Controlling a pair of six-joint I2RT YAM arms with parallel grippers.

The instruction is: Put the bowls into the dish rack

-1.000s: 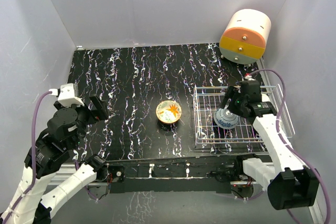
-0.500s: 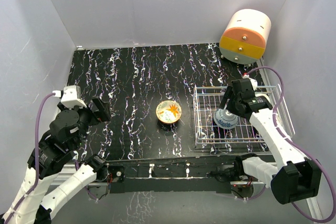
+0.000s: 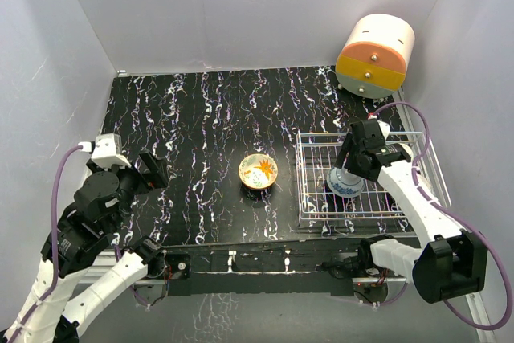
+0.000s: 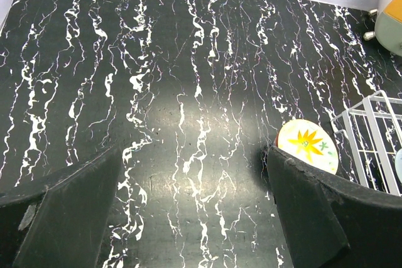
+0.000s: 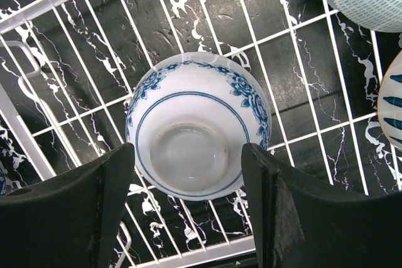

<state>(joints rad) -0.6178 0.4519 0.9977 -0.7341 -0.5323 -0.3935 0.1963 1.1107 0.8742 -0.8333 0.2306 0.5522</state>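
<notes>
White blue-flowered ceramic bowl (image 5: 198, 131): glossy, smooth. Rectangular white wire dish rack (image 3: 315, 198): coated metal. Black white-veined stone-look tabletop (image 4: 188, 111): smooth, faintly shiny.

- Top view reads bright and even to me, with a soft shadow beside the yellow bowl (image 3: 258, 170).
- Left wrist: pale glare patch on the black table (image 4: 182, 108).
- On both wrist feeds, my fingers (image 5: 63, 211) look dark, slightly soft.
</notes>
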